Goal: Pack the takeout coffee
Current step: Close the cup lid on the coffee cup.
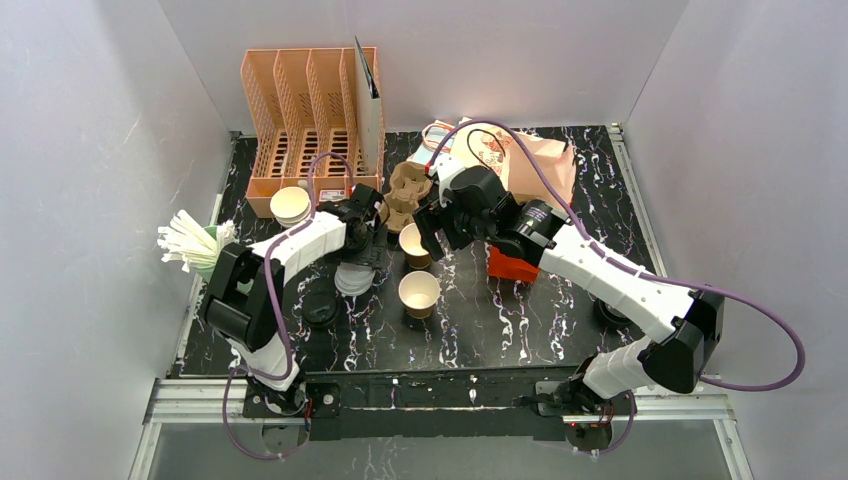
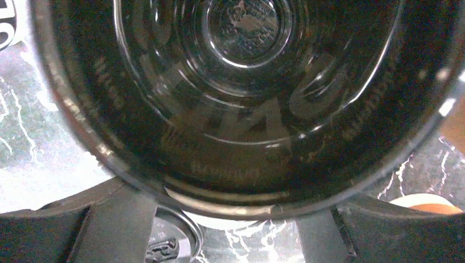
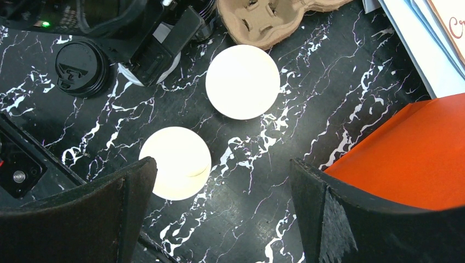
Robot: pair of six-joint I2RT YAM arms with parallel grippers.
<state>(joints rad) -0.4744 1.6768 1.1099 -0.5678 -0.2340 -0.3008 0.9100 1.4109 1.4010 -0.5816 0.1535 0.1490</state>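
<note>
Two kraft cups stood open on the table beneath my right gripper, fingers wide apart. My left gripper straddled a black lid; clamped or not, I couldn't tell.

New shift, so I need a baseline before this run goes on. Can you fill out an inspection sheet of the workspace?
Surface: black marbled table, no spill seen.
Job's things: far kraft cup and near kraft cup, upright, open, unlidded; dark lid fills the left wrist view.
Clutter: cup carrier, paper bag, orange rack, lid stack, loose black lid, straws, red box.
Grippers: left gripper at the dark lid, grip unclear; right gripper open, empty.
Cables: right cable arcs over the paper bag; left cable loops beside its arm.
Surroundings: white walls on three sides.
</note>
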